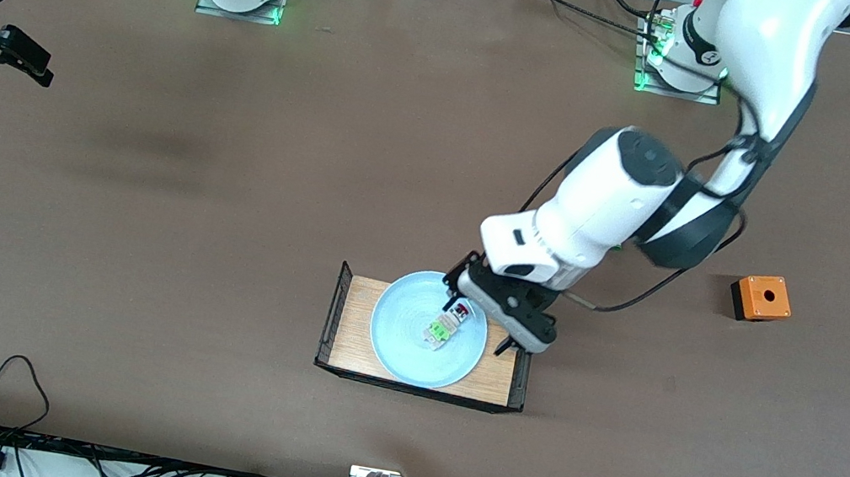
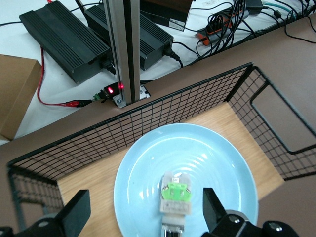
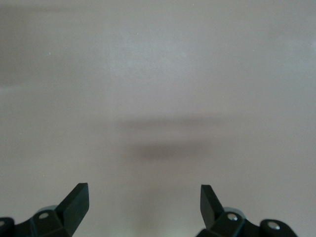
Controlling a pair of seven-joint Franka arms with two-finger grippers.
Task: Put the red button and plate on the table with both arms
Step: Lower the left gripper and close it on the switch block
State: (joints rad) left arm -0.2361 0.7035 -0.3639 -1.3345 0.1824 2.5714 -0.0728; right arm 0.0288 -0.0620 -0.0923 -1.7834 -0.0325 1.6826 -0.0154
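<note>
— On the plate [image 1: 399,350], in the wooden tray [image 1: 354,321] near the front camera's edge of the table [image 1: 220,240] — that's where your red button [image 1: 447,327] lies, on its side, green block toward the plate's middle. Where's your left hand [image 1: 457,303]?

— Right over the button, fingers [image 2: 74,212] spread wide either side of it, nothing gripped yet.

— Good; spread like that it can drop around the body and pinch it. I'd judge the button has to come off first, since the plate sits low between the tray's wire ends and would tip its load if lifted.

— And the right hand [image 1: 15,54]?

— It waits over bare table at the right arm's end, also open and empty — likely kept clear for the plate. The orange box [image 1: 761,298] toward the left arm's end plays no part.
</note>
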